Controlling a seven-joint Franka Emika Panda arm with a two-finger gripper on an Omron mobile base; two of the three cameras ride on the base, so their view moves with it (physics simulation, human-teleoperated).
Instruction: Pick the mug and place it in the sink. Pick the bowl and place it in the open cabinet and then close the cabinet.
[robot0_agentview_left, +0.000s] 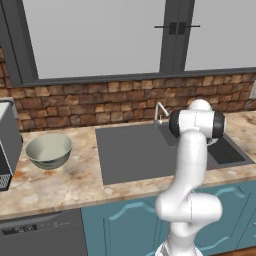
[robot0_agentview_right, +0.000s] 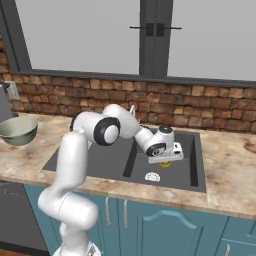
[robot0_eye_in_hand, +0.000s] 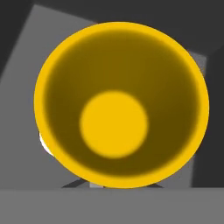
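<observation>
Bowl (robot0_agentview_left: 49, 150) sits upright on the beige stone counter (robot0_agentview_left: 60, 182), left of the sink (robot0_agentview_left: 132, 152), just right of a grey appliance (robot0_agentview_left: 7, 145) at the frame edge; pale grey-green outside, cream inside. Well apart from the arm. Also seen at the far left in the right base view (robot0_agentview_right: 17, 130).

Sink: dark grey basin set in the counter, faucet (robot0_agentview_left: 160, 112) at its back rim against the brick wall (robot0_agentview_left: 100, 102). White drain (robot0_agentview_right: 152, 176) visible on the basin floor.

Arm reaches from the base down over the sink. Gripper (robot0_agentview_right: 165, 161) hangs over the basin, well clear of its floor, above and just behind the drain. A yellow mug (robot0_eye_in_hand: 120, 105) shows just under the hand (robot0_agentview_right: 165, 163); hand view looks straight down into its open mouth, round yellow bottom visible, grey basin floor around it. Jaws closed on the mug; fingertips themselves not visible. The mug does not touch the basin floor.

Teal cupboards (robot0_agentview_right: 165, 227) run below the counter.
</observation>
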